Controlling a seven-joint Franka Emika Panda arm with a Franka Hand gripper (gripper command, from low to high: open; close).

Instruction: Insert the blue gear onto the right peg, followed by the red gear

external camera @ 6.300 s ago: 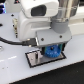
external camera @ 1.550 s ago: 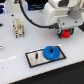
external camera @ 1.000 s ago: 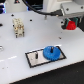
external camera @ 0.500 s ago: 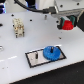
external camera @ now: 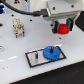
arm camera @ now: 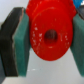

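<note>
The blue gear (external camera: pixel 51 53) lies flat on the right half of the black-framed grey plate (external camera: pixel 31 61). The right peg shows dark at the gear's centre, sticking up through its hole. A thin dark left pin (external camera: pixel 36 55) stands free on the plate. My gripper (external camera: pixel 63 28) hangs above and beyond the plate, toward the exterior view's right, shut on the red gear (external camera: pixel 63 29). In the wrist view the red gear (arm camera: pixel 49 36) with its dark centre hole fills the gap between the teal pads (arm camera: pixel 21 44) of the gripper (arm camera: pixel 49 39).
A beige upright block (external camera: pixel 18 28) stands at the exterior view's left on the white table (external camera: pixel 15 70). Black cables (external camera: pixel 20 8) trail across the back. A small dark and red object (external camera: pixel 2 22) sits at the far left edge.
The gripper left the blue gear on the plate and moved to the exterior view's right. It closed on the red gear and now holds it off the table, nearer the plate.
</note>
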